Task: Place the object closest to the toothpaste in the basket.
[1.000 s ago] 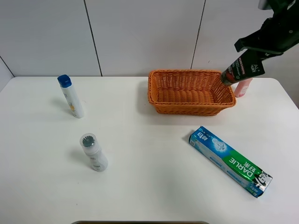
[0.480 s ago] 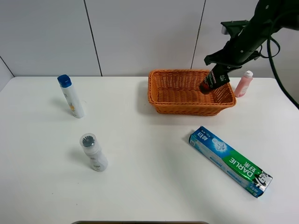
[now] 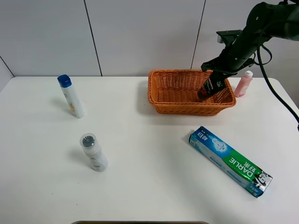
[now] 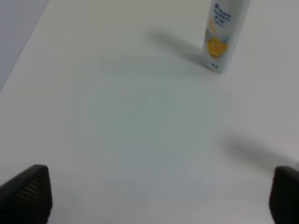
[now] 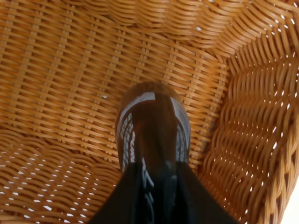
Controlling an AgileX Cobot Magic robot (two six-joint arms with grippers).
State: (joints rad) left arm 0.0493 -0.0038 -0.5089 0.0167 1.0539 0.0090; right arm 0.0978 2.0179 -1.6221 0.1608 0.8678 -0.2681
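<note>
Dipping into the wicker, the dark bottle (image 3: 209,87) now hangs tilted with its lower end below the rim of the basket (image 3: 184,110), whereas a second ago it was carried high and outside the far right corner, above the pink bottle (image 3: 243,84). By my reading, the carry is done and only the release is left. The right wrist view shows the bottle's rounded end (image 5: 152,121) straight ahead of the right gripper (image 5: 156,196), over the woven floor and close to the side wall (image 5: 243,116); whether it already touches the weave I cannot tell. The right gripper (image 3: 216,73) is clamped narrowly on the bottle's upper part, its jaws pressed against both sides with no gap showing. The pink bottle stands just beyond it, outside the basket and apart from the arm. The toothpaste box (image 3: 230,161) lies on the surface well below and in front of it, undisturbed. The left gripper (image 4: 154,196) is spread wide with nothing between its jaws and nothing touching them, and only a white bottle (image 4: 223,35) stands well ahead of it.
</note>
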